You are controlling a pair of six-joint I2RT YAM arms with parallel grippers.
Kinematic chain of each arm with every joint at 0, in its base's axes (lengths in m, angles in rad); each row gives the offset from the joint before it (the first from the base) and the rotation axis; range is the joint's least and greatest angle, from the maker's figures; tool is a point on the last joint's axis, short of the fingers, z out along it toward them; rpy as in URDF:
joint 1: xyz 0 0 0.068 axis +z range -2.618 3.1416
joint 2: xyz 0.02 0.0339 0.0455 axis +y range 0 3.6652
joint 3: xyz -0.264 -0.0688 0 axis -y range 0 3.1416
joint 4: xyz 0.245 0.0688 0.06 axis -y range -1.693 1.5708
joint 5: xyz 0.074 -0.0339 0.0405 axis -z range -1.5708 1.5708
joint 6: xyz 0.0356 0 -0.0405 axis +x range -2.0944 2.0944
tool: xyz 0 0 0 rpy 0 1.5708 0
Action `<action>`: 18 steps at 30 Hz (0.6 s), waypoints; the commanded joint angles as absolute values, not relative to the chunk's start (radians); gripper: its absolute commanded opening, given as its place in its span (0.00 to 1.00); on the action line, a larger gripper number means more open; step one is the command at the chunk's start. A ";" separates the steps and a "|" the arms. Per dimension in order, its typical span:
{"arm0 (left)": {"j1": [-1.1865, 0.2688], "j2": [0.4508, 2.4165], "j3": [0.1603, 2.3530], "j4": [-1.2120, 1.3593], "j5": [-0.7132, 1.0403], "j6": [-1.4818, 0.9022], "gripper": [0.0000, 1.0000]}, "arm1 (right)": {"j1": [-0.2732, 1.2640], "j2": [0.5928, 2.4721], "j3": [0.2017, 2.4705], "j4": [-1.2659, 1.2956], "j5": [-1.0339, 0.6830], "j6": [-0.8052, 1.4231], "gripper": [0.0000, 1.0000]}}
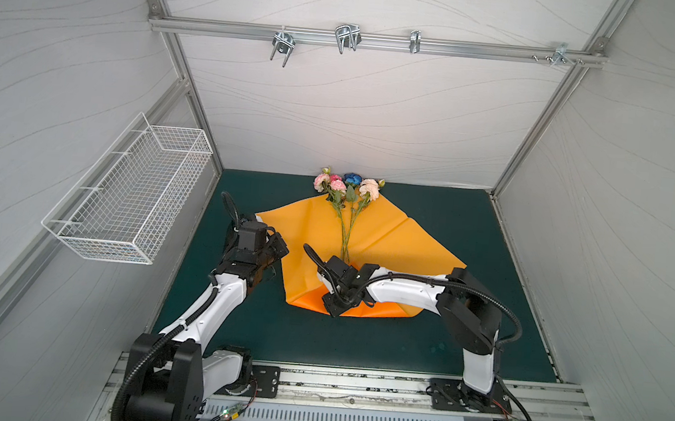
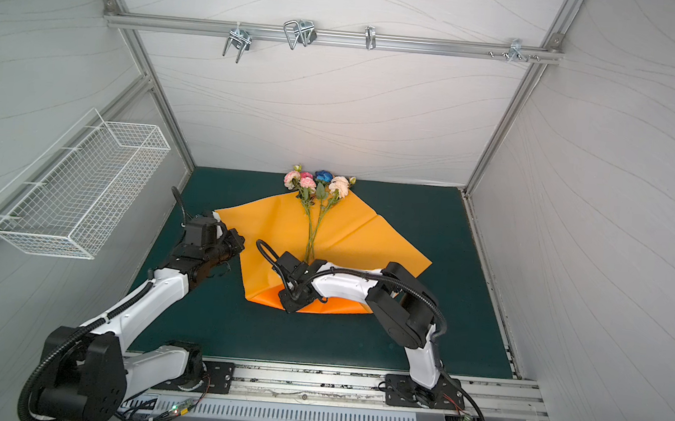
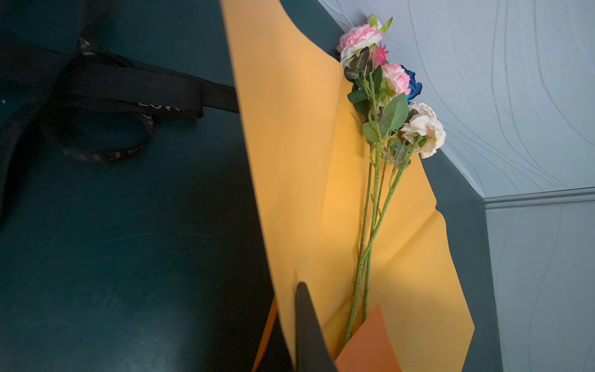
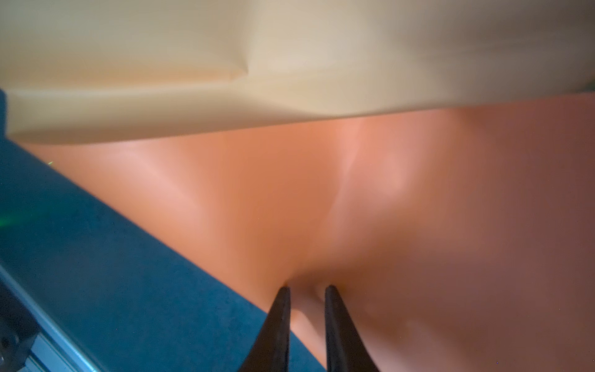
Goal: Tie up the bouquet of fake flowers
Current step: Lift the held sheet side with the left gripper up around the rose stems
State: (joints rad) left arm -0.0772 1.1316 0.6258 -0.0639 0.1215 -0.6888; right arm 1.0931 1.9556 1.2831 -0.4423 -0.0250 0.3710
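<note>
Bouquet of fake flowers [image 1: 347, 204] lies on orange paper sheet [image 1: 408, 242]; left gripper [image 3: 301, 288] clamps its left edge, right gripper [image 4: 307, 288] is part open at its near fold; green mat [image 1: 473, 215] surrounds.

In both top views you get even, diffuse light. The white patterned back wall [image 1: 357, 109] is brightest at centre and greys toward the corners. The arms cast only soft shadows on the dark green tabletop [image 1: 316, 334]. The left wrist view is dim: the black printed ribbon [image 3: 128, 87] is soft, while the pink, peach and blue bouquet of fake flowers [image 3: 394, 112] is sharp. The right wrist view is blurred throughout, with pale glare on the orange paper sheet [image 4: 370, 167].
</note>
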 commanded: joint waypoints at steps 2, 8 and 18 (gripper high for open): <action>-0.081 1.092 0.661 -0.054 0.146 -0.708 0.00 | 1.081 1.971 1.283 -0.471 -0.018 0.375 0.23; -0.090 1.069 0.715 -0.052 0.159 -0.730 0.00 | 1.081 1.974 1.260 -0.457 -0.040 0.379 0.20; -0.206 1.161 0.817 -0.015 0.121 -0.786 0.00 | 1.057 1.928 1.225 -0.444 -0.053 0.400 0.19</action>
State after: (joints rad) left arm -0.1757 1.1328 0.7547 -0.0605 0.1455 -0.7570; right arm 1.0710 1.9469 1.2629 -0.4213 -0.0391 0.3782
